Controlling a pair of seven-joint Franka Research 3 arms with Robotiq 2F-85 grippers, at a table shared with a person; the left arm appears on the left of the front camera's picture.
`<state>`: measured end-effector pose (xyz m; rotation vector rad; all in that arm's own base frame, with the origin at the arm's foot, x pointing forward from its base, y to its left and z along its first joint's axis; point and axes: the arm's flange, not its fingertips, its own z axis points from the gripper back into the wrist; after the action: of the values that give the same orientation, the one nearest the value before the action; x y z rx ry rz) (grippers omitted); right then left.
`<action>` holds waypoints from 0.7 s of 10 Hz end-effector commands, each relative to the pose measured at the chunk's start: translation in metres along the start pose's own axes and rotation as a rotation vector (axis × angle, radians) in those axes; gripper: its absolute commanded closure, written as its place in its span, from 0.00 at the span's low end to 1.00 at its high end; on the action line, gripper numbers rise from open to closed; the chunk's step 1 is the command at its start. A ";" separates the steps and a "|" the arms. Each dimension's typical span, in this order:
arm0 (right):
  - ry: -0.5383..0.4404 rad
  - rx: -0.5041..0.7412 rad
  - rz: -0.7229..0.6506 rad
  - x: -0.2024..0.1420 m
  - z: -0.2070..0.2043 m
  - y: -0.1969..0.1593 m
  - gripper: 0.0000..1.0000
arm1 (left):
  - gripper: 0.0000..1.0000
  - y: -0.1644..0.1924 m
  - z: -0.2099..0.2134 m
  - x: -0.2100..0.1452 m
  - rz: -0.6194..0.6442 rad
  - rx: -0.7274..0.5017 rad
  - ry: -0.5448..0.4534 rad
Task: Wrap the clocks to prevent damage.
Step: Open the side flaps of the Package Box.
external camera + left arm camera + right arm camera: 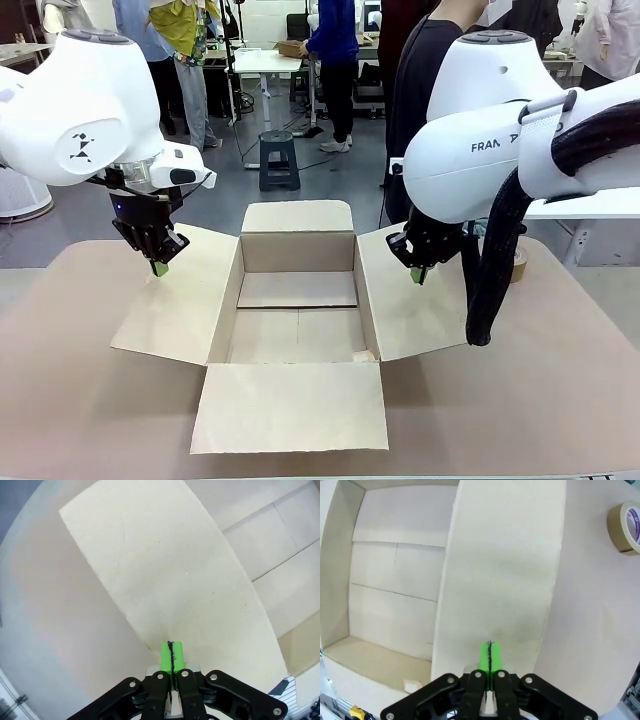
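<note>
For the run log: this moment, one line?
left gripper: shut, over left flap | right gripper: shut, over right flap | box: open

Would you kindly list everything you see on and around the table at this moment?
Cardboard box: one, tan, middle of the table, all four flaps spread open.
Tape roll: one, tan, on the table to the box's right.
Table: one, beige, under everything.
Step stool: one, dark grey, on the floor beyond the table.
People: several, one in a dark top, standing at the far side.
Left gripper: one, black with green pads, shut, over the left flap.
Right gripper: one, black with green pads, shut, over the right flap.
</note>
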<state>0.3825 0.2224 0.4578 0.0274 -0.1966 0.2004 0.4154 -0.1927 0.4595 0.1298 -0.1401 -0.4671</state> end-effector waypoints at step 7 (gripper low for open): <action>0.083 -0.012 -0.093 0.033 -0.086 -0.016 0.99 | 1.00 0.021 -0.065 0.020 0.196 -0.127 0.055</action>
<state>0.4231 0.2110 0.3850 0.0427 -0.0992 0.1269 0.4460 -0.1743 0.4084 0.0187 -0.0698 -0.3146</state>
